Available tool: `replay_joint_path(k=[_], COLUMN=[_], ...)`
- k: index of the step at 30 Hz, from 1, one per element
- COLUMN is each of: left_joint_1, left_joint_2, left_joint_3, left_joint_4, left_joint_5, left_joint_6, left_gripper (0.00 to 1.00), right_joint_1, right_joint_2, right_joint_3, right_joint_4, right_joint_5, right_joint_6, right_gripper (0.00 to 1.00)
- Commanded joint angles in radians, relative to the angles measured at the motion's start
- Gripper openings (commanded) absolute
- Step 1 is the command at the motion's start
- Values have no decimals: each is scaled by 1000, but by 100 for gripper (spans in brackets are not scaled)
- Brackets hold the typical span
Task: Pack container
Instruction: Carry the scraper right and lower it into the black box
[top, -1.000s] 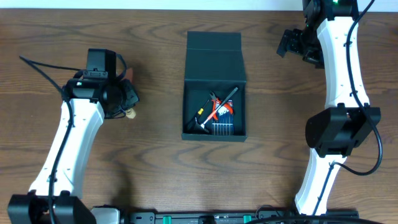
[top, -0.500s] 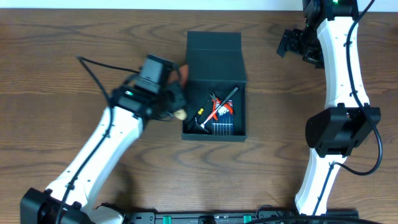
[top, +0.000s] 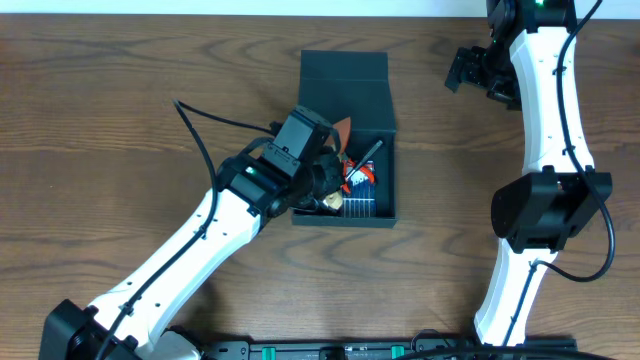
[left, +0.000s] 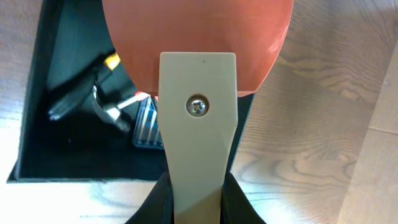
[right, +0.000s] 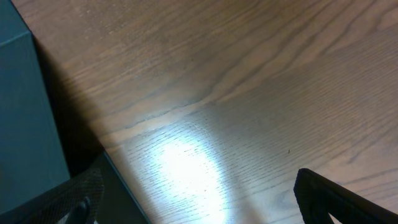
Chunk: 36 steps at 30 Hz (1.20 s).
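Dark green box (top: 345, 90) sits at the middle of the table (top: 120, 80), long axis running near edge to far edge, lid flap open toward the far side. Left gripper (top: 322, 185) clamps a red-bladed scraper (left: 198, 37) above the box; right gripper (top: 468, 72) gapes wide, far right.

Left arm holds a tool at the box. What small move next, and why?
Probably nudge the left gripper farther over the dark teal cardboard box: the orange-bladed scraper with a beige handle it grips is over the box, partly above the base of its open lid.
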Motion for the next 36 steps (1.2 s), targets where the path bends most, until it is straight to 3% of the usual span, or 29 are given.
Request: replay_joint_path(k=[1,19,36], left_joint_1=[-11,-26,-25], left_joint_2=[-14,95,257], left_joint_3=[24,20,20], left_joint_4=[0,-43,81], left_joint_5=[-13,-16,-24], left_joint_6=[-55,-82,-81], left_gripper=[6,6,6], right_joint_1=[3,3,3], right_joint_2=[-5,-5,-5], right_joint_3=[17,17,17], right_joint_4=[-1,-1,0], right_joint_5=[10,10,10], right_joint_6=[-8,-8,-8], right_gripper=[99,99,99])
